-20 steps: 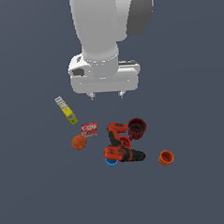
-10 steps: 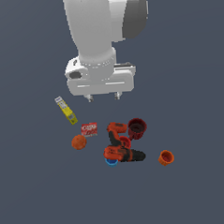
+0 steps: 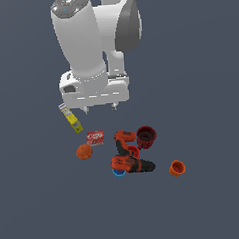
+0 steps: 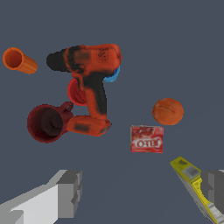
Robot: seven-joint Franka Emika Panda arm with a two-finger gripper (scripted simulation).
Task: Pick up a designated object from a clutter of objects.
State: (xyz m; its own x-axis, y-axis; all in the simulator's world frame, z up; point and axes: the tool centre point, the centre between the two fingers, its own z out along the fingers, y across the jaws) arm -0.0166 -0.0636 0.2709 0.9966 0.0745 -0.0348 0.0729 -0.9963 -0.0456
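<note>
The designated object is a slim yellow box (image 3: 71, 119) with a grey-white end, lying at the exterior view's left of the clutter. In the wrist view the yellow box (image 4: 191, 183) runs partly behind one finger (image 4: 214, 188). My gripper (image 3: 100, 108) hangs open above the floor, with nothing between its fingers (image 4: 69, 192). It is just to the exterior view's right of the box and apart from it. The clutter holds a red-white packet (image 3: 95, 138), an orange ball (image 3: 84, 152) and an orange-black drill (image 3: 128, 156).
A dark red cup (image 3: 146, 136) lies beside the drill's base, an orange cup (image 3: 177, 168) stands upright at the exterior view's right, and a blue piece (image 3: 118, 172) peeks from under the drill. The wrist view shows the packet (image 4: 147, 138) and ball (image 4: 168, 111) near the box.
The arm has swung toward the exterior view's left and come a little lower, bringing the open fingers closer to the yellow box. The objects have not moved.
</note>
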